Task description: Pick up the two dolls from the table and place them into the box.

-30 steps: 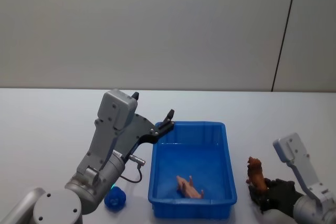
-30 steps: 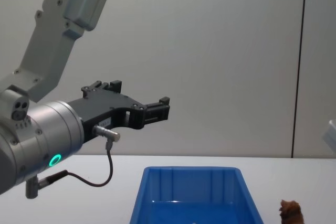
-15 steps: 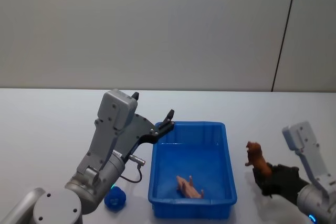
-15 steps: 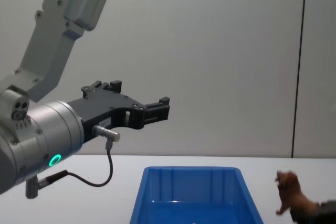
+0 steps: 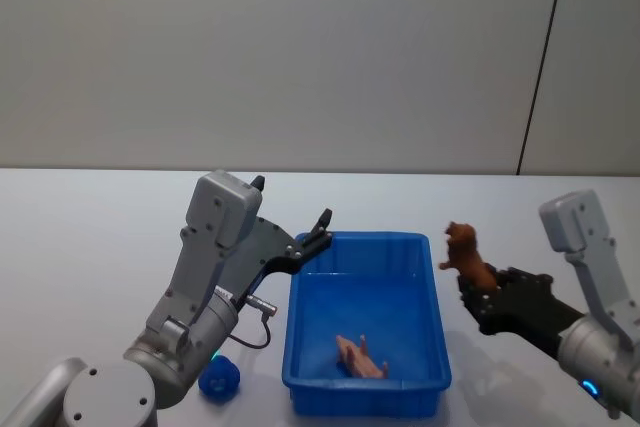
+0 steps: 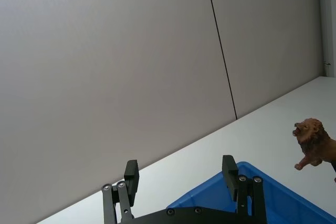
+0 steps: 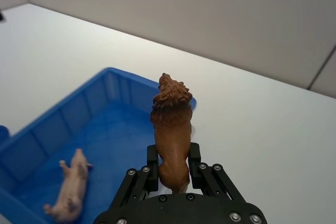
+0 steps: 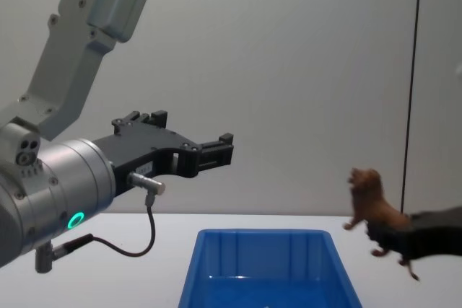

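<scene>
The right tool (image 5: 478, 290) pinches the brown lion (image 5: 463, 252) up beside the blue box (image 5: 365, 397). The left tool (image 6: 180, 174) hangs open.

Legible text, labels, brands, numbers, signs — none. No lettering or figure can be read on any surface in view.
</scene>
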`<state>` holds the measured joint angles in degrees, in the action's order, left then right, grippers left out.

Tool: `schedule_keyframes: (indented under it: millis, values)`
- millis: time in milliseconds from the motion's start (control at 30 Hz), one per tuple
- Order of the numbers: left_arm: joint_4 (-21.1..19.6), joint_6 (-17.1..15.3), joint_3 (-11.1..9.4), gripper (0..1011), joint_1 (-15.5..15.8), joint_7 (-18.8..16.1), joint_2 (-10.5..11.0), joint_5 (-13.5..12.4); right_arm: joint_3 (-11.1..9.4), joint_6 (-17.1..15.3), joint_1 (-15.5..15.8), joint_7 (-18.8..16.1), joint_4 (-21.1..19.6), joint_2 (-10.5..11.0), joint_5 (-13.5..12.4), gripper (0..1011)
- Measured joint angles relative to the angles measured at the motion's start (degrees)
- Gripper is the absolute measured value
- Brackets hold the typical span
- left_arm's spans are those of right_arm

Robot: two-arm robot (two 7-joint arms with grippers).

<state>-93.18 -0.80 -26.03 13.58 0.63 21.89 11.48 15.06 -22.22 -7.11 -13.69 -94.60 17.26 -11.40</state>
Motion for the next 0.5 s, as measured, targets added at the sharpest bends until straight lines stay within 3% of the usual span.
schedule_keyframes:
  millis: [367,500]
  values:
    - [0.00,0.00,0.00,1001,0.00,0.00,0.00,0.00,2.20,-2.33,-2.33,-4.59,0.09,-2.46,1.72,320]
    - [0.00,0.00,0.00,1001,0.00,0.00,0.00,0.00,2.95,-3.05,-3.24,-5.17,1.26,-3.36,2.85,406]
